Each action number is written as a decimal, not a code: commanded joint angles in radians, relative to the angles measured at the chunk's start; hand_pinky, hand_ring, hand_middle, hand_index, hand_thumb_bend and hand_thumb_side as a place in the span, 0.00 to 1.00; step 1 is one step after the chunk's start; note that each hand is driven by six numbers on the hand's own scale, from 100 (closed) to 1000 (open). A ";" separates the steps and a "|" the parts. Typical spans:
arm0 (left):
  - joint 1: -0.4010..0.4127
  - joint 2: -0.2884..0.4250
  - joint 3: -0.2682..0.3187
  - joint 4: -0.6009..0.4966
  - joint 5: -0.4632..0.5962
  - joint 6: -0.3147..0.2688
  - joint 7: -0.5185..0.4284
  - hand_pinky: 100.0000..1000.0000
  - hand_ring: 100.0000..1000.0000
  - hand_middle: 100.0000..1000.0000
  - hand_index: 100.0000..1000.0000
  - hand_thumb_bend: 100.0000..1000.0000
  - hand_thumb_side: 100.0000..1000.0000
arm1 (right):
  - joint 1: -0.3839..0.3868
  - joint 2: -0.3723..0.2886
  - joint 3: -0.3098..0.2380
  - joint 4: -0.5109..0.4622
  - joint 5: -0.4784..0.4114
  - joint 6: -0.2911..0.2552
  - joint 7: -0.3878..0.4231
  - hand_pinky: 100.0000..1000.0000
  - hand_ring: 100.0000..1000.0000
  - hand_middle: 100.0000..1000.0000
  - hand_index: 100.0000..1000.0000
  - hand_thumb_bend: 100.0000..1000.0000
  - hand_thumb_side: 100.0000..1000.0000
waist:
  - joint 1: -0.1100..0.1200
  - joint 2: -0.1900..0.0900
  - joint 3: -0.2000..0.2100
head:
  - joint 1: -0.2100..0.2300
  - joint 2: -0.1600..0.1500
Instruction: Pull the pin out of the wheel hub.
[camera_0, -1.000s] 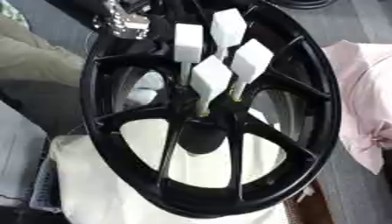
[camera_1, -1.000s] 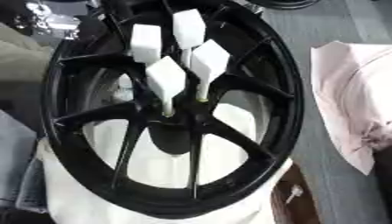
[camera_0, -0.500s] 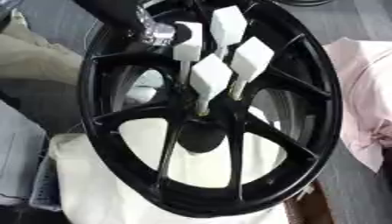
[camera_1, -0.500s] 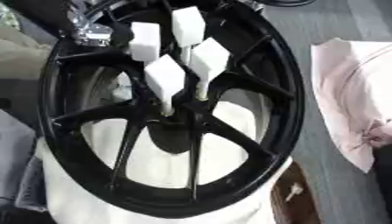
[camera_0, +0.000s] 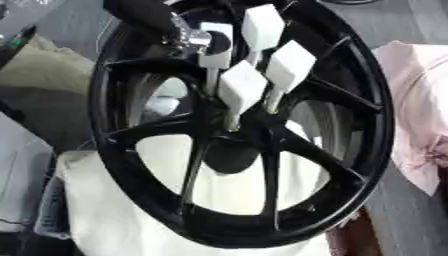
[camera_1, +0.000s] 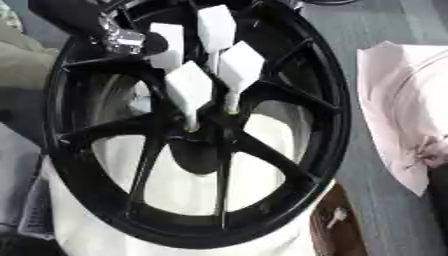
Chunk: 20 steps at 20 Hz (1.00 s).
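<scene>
The wheel hub (camera_0: 289, 150) is glossy black all over — rim, spokes and centre; the four pins (camera_0: 241, 86) standing in it have plain white heads on pale stems; the robot hand (camera_0: 188, 35) at the upper left is black with a silver joint; white cloth (camera_0: 114, 220) lies under the hub; a pale pink cloth (camera_1: 402, 125) lies at the right; the floor (camera_1: 367, 210) is grey — unpatterned

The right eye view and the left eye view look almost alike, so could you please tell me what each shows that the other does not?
Only the right eye view shows a small pale piece on the brown surface at lower right. The left eye view alone shows a dark device with a green light at the far upper left. Both show the black spoked wheel hub, four white flat-headed pins, the robot's left hand at the leftmost pin, and pink cloth.
</scene>
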 joint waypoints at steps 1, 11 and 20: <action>-0.022 0.003 0.004 0.008 -0.007 -0.013 -0.014 0.93 0.87 0.84 1.00 0.26 1.00 | -0.002 -0.010 -0.011 -0.007 0.007 0.001 0.000 0.90 0.82 0.73 0.81 0.00 0.60 | 0.001 -0.014 -0.002 | 0.002 -0.007; -0.020 -0.002 0.000 0.039 -0.020 -0.031 -0.076 0.92 0.84 0.82 0.97 0.24 1.00 | -0.008 -0.005 -0.011 -0.003 0.011 0.007 -0.008 0.89 0.82 0.73 0.81 0.00 0.61 | -0.001 -0.007 -0.002 | 0.007 -0.013; -0.015 -0.024 -0.002 0.088 -0.043 -0.033 -0.083 0.87 0.77 0.74 0.94 0.18 1.00 | -0.008 0.001 -0.014 -0.001 0.014 0.009 -0.006 0.89 0.82 0.73 0.81 0.00 0.61 | -0.002 -0.004 -0.006 | 0.017 -0.023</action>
